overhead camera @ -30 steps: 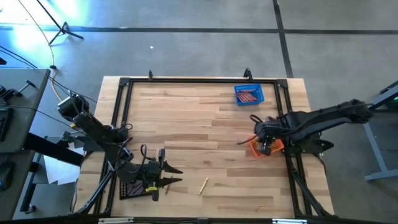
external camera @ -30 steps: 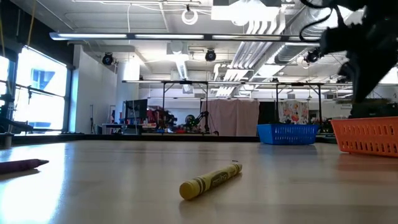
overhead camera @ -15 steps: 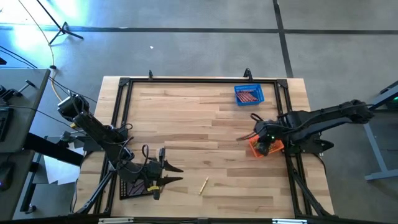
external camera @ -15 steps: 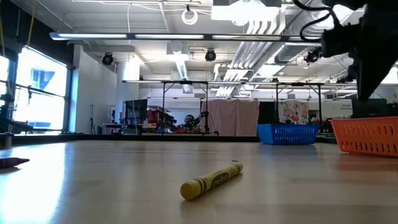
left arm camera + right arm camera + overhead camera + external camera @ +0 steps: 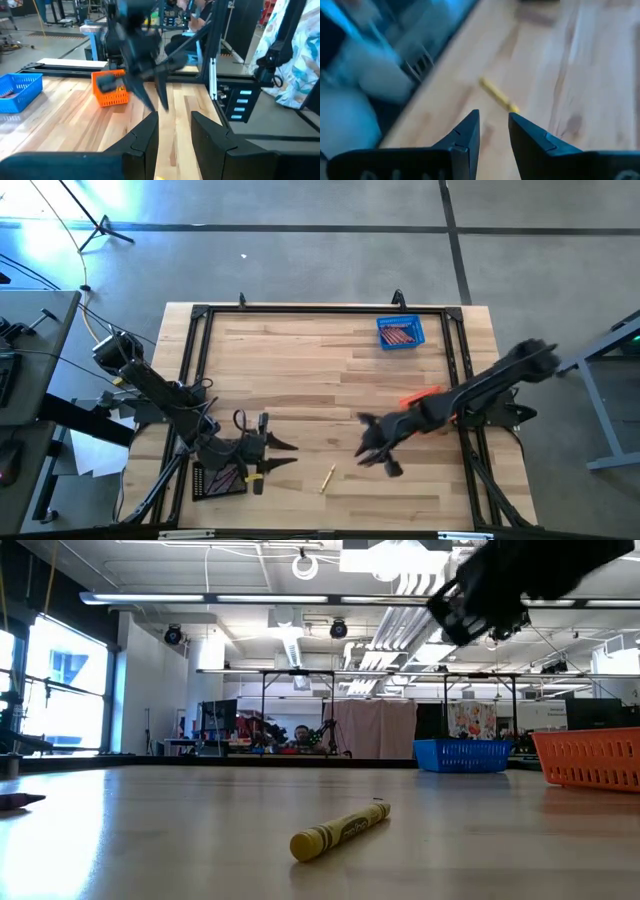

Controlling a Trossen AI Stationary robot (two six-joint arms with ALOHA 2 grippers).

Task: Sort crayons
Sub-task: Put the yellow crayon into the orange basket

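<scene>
Fingers of the right gripper stand slightly apart with nothing between them, above the middle of the wooden surface, near the yellow crayon lying loose toward its near edge. Those of the left gripper are likewise parted and empty, beside the black basket. Red-orange crayons lie in the blue basket at the far edge, and the orange basket sits by the right arm.

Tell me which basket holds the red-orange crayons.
The blue basket at the table's far edge; red-orange crayons lie inside it. The black basket and orange basket sit elsewhere.
</scene>
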